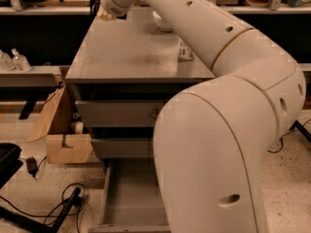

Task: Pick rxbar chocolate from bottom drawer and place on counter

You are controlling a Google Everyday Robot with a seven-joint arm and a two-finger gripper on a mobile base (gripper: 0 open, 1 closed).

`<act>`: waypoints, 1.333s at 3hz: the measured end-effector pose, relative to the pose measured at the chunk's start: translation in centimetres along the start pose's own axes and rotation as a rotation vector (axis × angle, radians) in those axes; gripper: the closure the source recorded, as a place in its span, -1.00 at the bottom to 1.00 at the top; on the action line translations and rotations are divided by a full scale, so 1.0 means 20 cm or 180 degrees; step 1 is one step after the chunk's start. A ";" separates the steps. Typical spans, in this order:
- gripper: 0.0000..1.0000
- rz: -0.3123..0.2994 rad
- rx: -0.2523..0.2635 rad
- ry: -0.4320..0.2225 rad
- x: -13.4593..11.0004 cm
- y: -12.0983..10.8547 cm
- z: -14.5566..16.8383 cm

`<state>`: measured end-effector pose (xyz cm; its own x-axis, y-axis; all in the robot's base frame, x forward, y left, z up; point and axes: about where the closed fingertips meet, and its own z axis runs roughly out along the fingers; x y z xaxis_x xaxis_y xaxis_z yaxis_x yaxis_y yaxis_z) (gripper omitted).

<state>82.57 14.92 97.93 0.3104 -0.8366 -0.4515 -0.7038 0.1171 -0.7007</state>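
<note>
While the pale gripper (pixel 109 13) hangs over the far left corner of the broad matte grey wooden counter (pixel 131 52), the grey wooden bottom drawer (pixel 127 198) stands open well below it. The small rxbar chocolate cannot be made out clearly at the gripper's fingers. The drawer floor in sight is bare, and the bulky white arm (pixel 218 154) hides its right part. Whether the gripper is wide, narrow or holding the bar I cannot tell. If it is empty, the pick is probably not yet done, and the next move calls for a long descent into the drawer; if it holds the bar, the pick is done, and the next move is to let the bar go over the counter.
</note>
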 end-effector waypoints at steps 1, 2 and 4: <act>0.71 0.0015 0.0001 0.0011 0.02 0.01 0.02; 0.24 0.0014 -0.0013 0.0011 0.02 0.02 0.03; -0.72 0.0012 -0.0039 0.0011 0.02 0.04 0.06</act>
<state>82.88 15.35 96.67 0.3055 -0.8380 -0.4522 -0.7128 0.1136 -0.6921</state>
